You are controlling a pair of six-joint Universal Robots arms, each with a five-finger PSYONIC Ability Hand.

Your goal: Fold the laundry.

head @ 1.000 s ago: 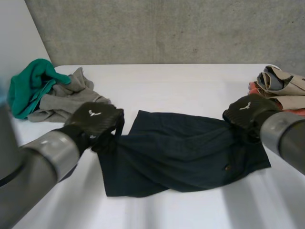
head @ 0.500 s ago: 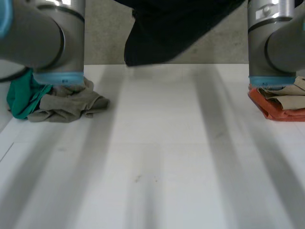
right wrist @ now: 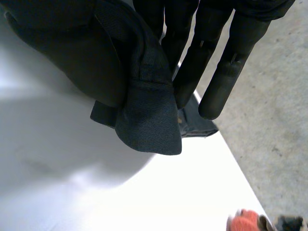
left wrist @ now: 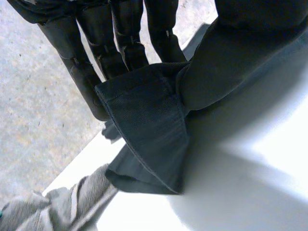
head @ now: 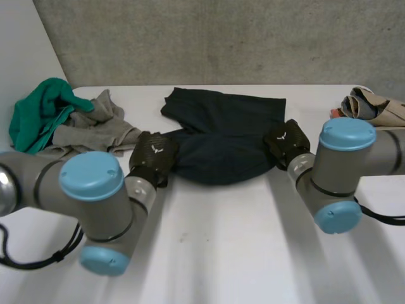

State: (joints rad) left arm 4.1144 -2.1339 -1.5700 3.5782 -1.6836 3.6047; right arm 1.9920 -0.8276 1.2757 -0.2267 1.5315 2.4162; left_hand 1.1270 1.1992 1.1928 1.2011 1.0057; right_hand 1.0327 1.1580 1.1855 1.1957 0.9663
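Bare white table (head: pixel 215 253) lies open behind both palms; the dark navy garment (head: pixel 221 133) bunches at the fingertips of the left hand (head: pixel 154 158) and right hand (head: pixel 288 142), filling the gap between them; a grey-and-green clothes heap (head: pixel 69 123) sits just beside the left hand's outer side; folded clothes (head: pixel 370 107) lie well apart from the right hand; a concrete wall (head: pixel 221 38) closes the table's far edge beyond the fingertips.

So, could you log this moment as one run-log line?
left hand: shut on dark garment, left end | right hand: shut on right end | garment: far part resting on table
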